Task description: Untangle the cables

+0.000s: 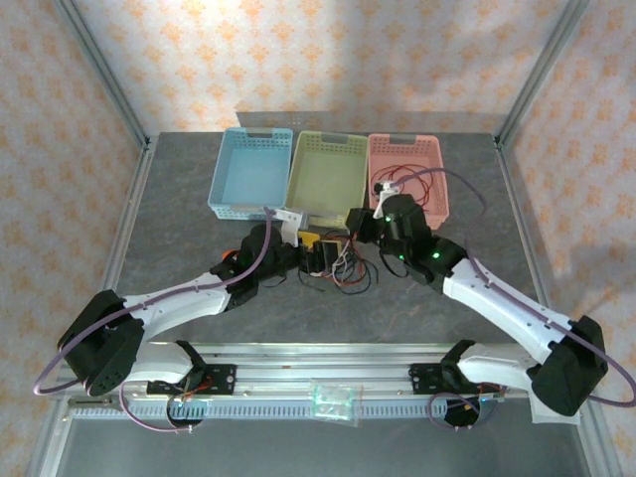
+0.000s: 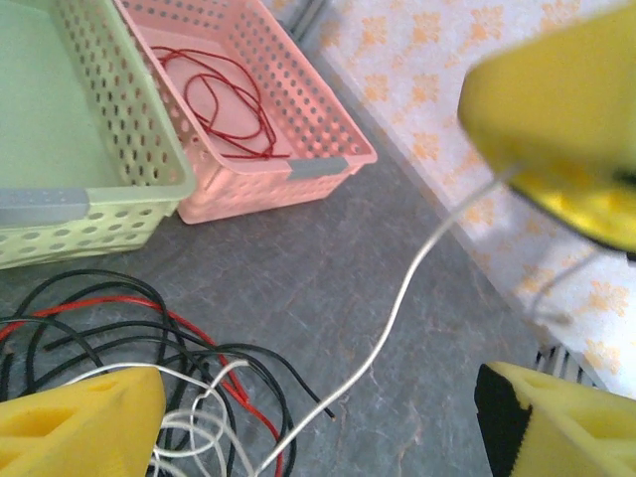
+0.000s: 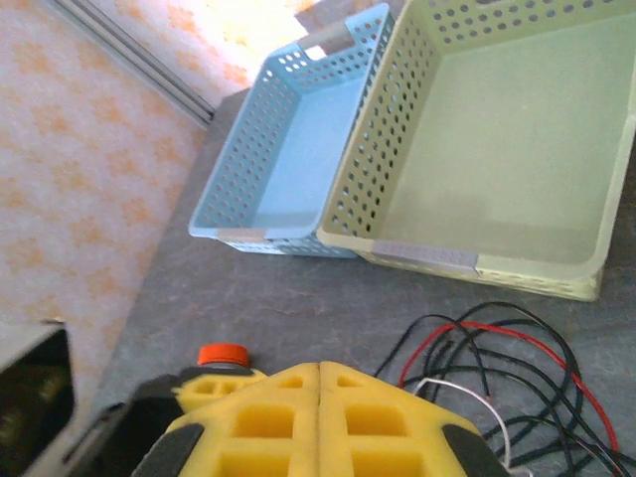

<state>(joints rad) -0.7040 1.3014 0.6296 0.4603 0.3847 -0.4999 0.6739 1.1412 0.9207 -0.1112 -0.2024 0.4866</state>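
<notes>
Pink basket (image 2: pixel 318 164) at the worktop's (image 2: pixel 298 253) far edge holds a red cable (image 2: pixel 224 99). The cables (image 1: pixel 338 268) tangle before the green basket (image 2: pixel 89 199); whitish cable (image 2: pixel 397 298) stretches rightward into the pinched-shut right gripper (image 3: pixel 318 373); left gripper (image 2: pixel 318 417) gapes.

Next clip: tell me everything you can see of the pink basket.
The pink basket is a shallow rectangular tray of what looks like plastic. Its walls are perforated with round holes, and a grey strip sits on its near rim. It stands upright on the grey table, rightmost of three baskets, close beside the green basket. A thin red cable lies looped inside.
</notes>
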